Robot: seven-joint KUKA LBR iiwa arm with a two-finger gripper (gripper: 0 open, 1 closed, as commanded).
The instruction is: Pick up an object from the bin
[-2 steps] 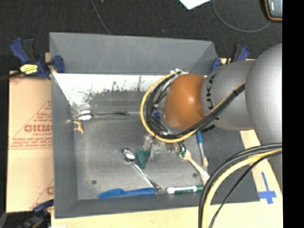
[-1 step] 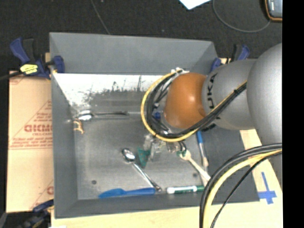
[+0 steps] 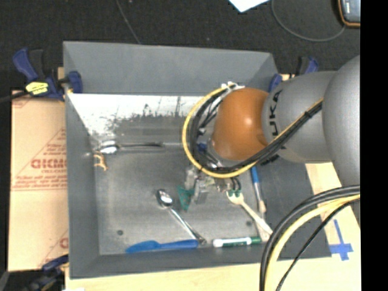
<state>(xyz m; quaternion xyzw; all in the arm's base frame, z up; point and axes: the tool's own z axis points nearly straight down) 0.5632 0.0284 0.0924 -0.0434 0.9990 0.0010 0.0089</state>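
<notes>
You are looking down into a grey bin. The big grey arm is reaching in from the right, and its round orange cover is hanging over the middle. Under the cover, the gripper is sitting low, near the bin floor. Too much of it is hidden, so you cannot tell if it is open or squeezing shut.

Long things are lying around it. 1 metal spoon is lying below and to the left, with its round end close to the gripper. 1 more long spoon is resting near the far left side. A blue flat stick is lying along the near wall. A white plastic stick is lying to the right, and a green and white marker is lying near it.

Another thing is a little green piece. It is lying in the middle of the bin, right by the gripper and just beside the metal spoon's round end. You are probably going for this one. It is looking light and hard, maybe plastic, so it should be easy to lift but also easy to flick away. You are best off pinching it across its thin middle and keeping off the smooth, slippery spoon.
</notes>
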